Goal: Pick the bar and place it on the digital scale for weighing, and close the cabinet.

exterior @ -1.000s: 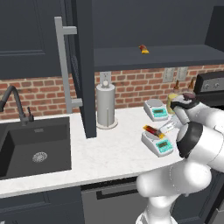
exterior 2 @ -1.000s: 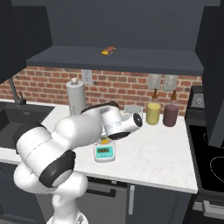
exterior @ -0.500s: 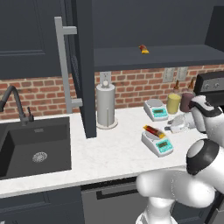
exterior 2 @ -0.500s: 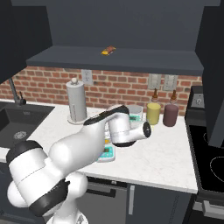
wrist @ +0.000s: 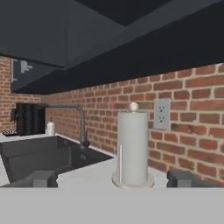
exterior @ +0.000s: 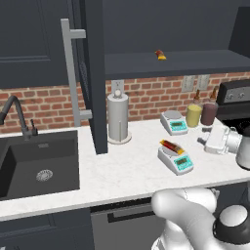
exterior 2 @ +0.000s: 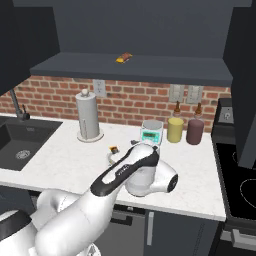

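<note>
half the bar (exterior 2: 113,148) behind white arm (exterior 2: 120,172)

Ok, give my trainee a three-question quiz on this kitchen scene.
1. True or false: the bar lies on the near scale.
2. Which stands nearest the sink? A) paper-towel holder B) yellow bottle C) far scale
3. Fill in: the left cabinet door is ____ (open/closed).

Key: 1 true; 2 A; 3 open.
</note>
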### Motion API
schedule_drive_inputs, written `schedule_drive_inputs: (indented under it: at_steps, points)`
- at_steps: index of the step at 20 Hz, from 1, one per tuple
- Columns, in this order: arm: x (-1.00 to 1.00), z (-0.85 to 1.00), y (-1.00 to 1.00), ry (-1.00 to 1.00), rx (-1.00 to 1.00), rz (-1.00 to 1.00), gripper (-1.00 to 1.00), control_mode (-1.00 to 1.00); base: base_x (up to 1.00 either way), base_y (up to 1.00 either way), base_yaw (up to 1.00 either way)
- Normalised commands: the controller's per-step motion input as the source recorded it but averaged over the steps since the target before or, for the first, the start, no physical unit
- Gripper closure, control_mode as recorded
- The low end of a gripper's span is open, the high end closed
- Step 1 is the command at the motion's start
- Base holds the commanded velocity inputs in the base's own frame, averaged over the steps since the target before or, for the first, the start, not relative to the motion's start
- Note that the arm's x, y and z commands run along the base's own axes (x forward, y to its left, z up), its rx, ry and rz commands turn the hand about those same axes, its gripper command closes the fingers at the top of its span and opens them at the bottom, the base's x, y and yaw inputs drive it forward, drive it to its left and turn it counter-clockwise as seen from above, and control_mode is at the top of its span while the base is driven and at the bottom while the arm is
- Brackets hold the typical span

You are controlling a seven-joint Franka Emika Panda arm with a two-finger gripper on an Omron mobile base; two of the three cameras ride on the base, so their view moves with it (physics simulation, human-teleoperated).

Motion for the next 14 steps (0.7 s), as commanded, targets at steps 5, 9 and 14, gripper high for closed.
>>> schedule_drive_inputs:
  at_steps: [5, 9, 14]
  points:
    - [-0.42, 0.74, -0.36, -0.33, 0.42, -0.26, -1.0, -1.0, 0.0, 0.0, 0.0]
    - [-0.3, 0.86, -0.69, -0.17, 0.51, -0.2, -1.0, -1.0, 0.0, 0.0, 0.0]
    - [-0.29, 0.9, -0.79, -0.27, 0.49, -0.06, -1.0, -1.0, 0.0, 0.0, 0.0]
